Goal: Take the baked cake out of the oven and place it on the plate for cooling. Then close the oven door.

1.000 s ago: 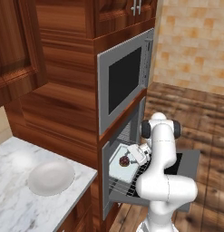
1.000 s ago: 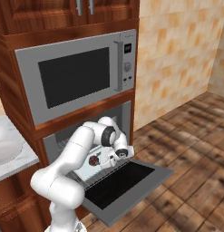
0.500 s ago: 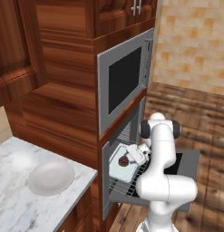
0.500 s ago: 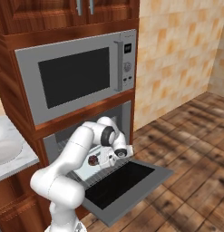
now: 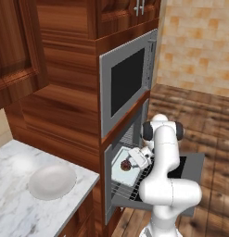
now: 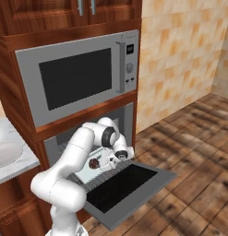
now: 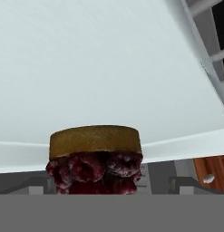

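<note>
- Wood-panelled kitchen wall in front of me, brown plank floor and tan tiled wall off to the right.
- Biggest steel thing I see is the microwave (image 6: 78,83) with its wide dark window; the right base view gives me its front face and a small panel of buttons at its right edge, too small to read, while the left base view catches it edge-on.
- Below it sits the oven (image 5: 117,163), cavity open, wire rack showing at the front.
- I've got the oven door (image 6: 129,186) dropped flat and level, dark window facing up; the right base view shows nearly the whole panel, while in the left base view my arm covers much of it.
- Marble counter (image 5: 16,203) to the left, and only the left base view gives me the whole white plate (image 5: 52,181) lying on it, bare, well apart from the oven; the right base view just clips its edge.
- Pale square baking tray (image 7: 109,68) sits on the rack inside the oven.
- Gripper (image 5: 137,159) is inside the oven mouth, right at the cake; I can't see the fingers themselves clearly, but the jaws stand spread wide, the cake between them.
- Baked cake (image 7: 95,158) rests on the tray near its middle. The hand view shows it close: flat golden-brown disc against a cluster of dark red berries. It's round, no long axis I can call.
- No brand or readable writing anywhere.
</note>
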